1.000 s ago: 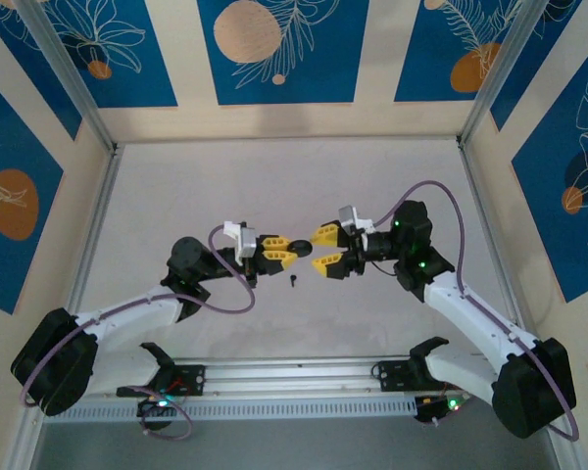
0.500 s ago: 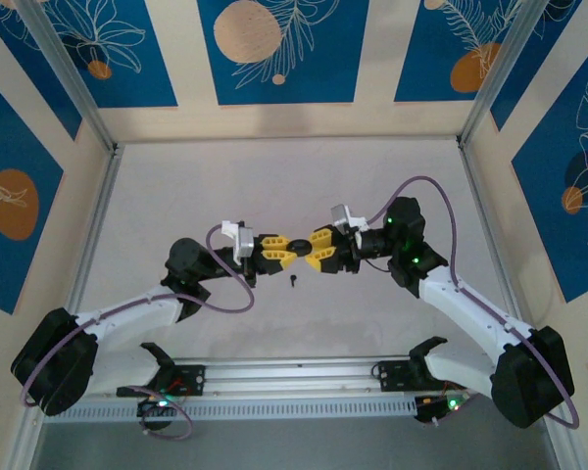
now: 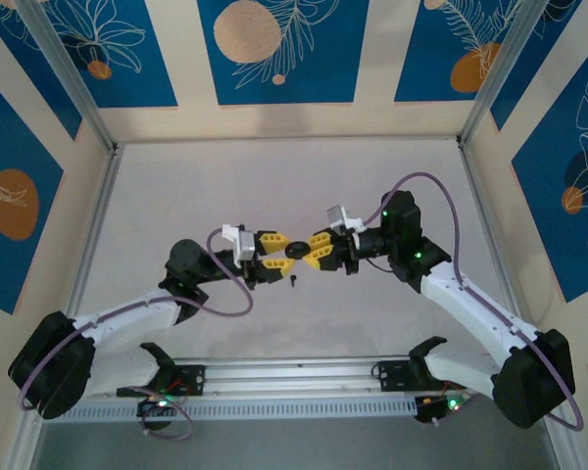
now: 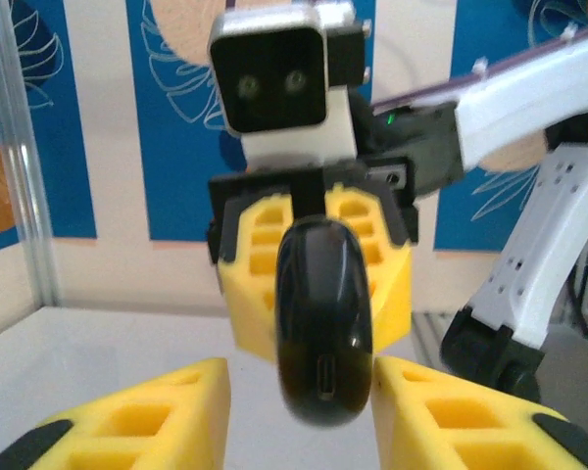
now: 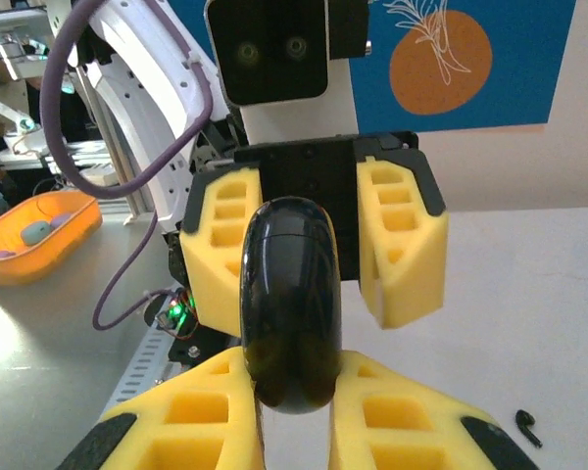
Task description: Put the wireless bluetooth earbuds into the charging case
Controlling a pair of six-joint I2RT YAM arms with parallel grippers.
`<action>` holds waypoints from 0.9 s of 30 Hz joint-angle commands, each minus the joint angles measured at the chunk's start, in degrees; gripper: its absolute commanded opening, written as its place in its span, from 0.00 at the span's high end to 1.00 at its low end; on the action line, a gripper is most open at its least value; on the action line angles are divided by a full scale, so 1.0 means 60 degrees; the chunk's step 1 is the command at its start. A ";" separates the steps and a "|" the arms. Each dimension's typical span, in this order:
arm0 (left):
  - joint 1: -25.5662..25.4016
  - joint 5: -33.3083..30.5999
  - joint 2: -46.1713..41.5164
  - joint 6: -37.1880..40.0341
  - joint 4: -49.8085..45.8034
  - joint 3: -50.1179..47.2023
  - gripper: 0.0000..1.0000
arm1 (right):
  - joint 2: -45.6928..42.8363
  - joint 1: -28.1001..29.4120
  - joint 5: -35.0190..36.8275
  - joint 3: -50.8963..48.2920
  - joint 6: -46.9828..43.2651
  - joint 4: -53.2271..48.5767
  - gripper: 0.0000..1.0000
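Two grippers of mine meet tip to tip over the middle of the pale table (image 3: 176, 196), my left arm reaching in from 8 o'clock and my right arm from 4 o'clock in the overhead view. Between them hangs the black charging case (image 3: 296, 250), lifted off the surface. My right gripper (image 3: 314, 252) has its yellow foam fingers (image 5: 392, 401) pressed tight against both sides of the case's rounded lower end, so that hand carries it. My left gripper (image 3: 282, 251) stands a little apart around the other end: in my left wrist view one finger (image 4: 167, 411) shows a clear gap to the glossy shell, while the other sits right at its edge, and I cannot tell whether it touches. A small charging port (image 4: 325, 372) on the case faces that camera. One black earbud (image 3: 293, 281) lies on the table at 6 o'clock from the case, near it but apart, and it shows at 5 o'clock in my right wrist view. An orange tray (image 5: 73, 217) with small pale items sits off at 9 o'clock in that view.
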 commanded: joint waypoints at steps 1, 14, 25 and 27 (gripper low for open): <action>0.0036 -0.0354 -0.0771 0.1509 -0.2183 -0.0001 0.47 | -0.0335 -0.0016 0.0641 0.0732 -0.1927 -0.2911 0.87; 0.0007 -0.1249 -0.2367 0.5840 -0.9744 0.1495 0.36 | 0.0332 0.0705 0.4205 0.2495 -0.5410 -0.7911 0.87; -0.0194 -0.0572 -0.1783 0.5924 -0.9629 0.1728 0.39 | 0.1487 0.1895 0.5036 0.3349 -0.6055 -0.8451 0.87; -0.0225 -0.0522 -0.1719 0.5926 -0.9623 0.1769 0.42 | 0.1673 0.2051 0.5083 0.3496 -0.6138 -0.8540 0.87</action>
